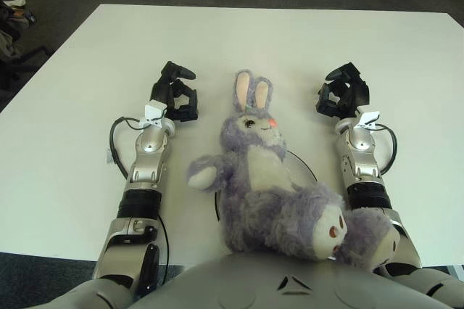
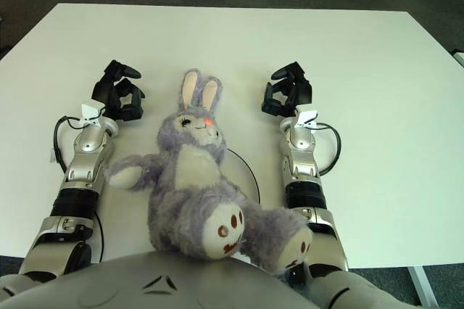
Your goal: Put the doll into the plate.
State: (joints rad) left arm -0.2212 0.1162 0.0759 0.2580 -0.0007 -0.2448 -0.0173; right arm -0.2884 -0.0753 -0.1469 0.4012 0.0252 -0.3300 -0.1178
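On the white table (image 1: 87,69), the purple doll (image 1: 264,178) lies over the plate (image 1: 308,167), covering most of it, between my left hand (image 1: 174,93) and my right hand (image 1: 344,91), both curled and holding nothing.

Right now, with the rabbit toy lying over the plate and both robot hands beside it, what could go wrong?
1. The rabbit toy covers most of the plate; its legs stick out past the rim toward the robot's body, so it may count as only partly in.
2. The left robot hand and right robot hand are close on each side of the head, holding nothing; a sideways move could push the toy off the plate.
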